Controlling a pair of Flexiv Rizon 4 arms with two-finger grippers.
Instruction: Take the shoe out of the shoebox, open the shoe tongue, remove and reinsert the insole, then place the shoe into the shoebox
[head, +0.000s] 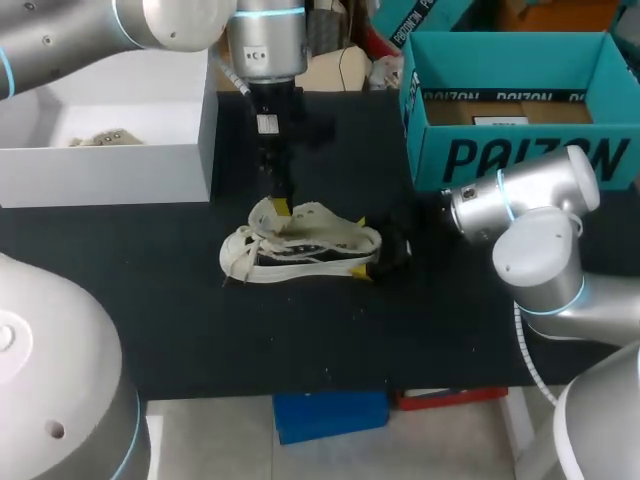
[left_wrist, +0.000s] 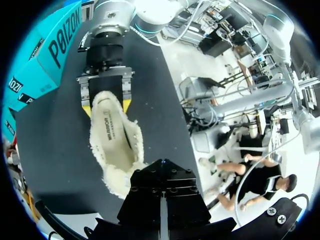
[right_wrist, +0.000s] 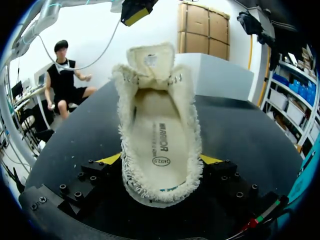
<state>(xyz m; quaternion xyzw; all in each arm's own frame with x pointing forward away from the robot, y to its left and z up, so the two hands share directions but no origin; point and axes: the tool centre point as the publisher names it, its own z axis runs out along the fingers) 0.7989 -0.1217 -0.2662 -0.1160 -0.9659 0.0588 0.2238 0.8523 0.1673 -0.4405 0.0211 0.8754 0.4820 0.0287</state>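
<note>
A cream fleecy shoe (head: 300, 245) stands on its sole in the middle of the black table, toe to the left. Its tongue (right_wrist: 150, 59) stands pulled up, and the insole (right_wrist: 161, 142) lies flat inside. My right gripper (head: 361, 247) comes in from the right; its yellow fingertips (right_wrist: 111, 159) press the heel from both sides, shut on the shoe. My left gripper (head: 281, 207) hangs down from above, shut, just over the tongue with nothing in it (right_wrist: 134, 11). The teal shoebox (head: 520, 150) stands open at the back right.
A white open box (head: 110, 160) stands at the back left, with something small inside. The black mat (head: 300, 340) extends in front of the shoe to the table's front edge.
</note>
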